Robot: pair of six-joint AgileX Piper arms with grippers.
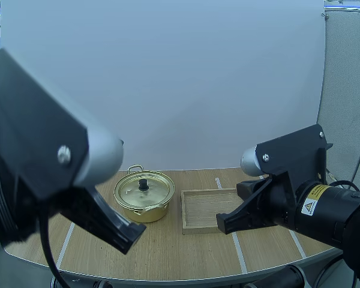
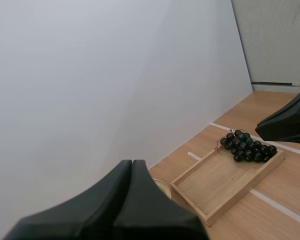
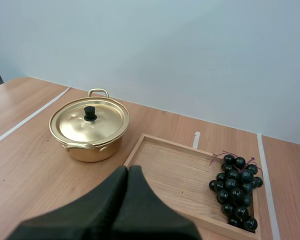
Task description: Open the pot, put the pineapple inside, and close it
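My left fingers (image 2: 128, 169) lie pressed together in one dark wedge, holding nothing, near the pot (image 3: 90, 132). My right fingers (image 3: 124, 174) are likewise closed on each other and empty, and hang over the near edge of the wooden tray (image 3: 170, 167). The pot stands on the worktop (image 3: 25, 165) just left of the tray, lid (image 3: 92, 120) on. A bunch of dark grapes (image 3: 236, 189) lies inside the tray at its right end.
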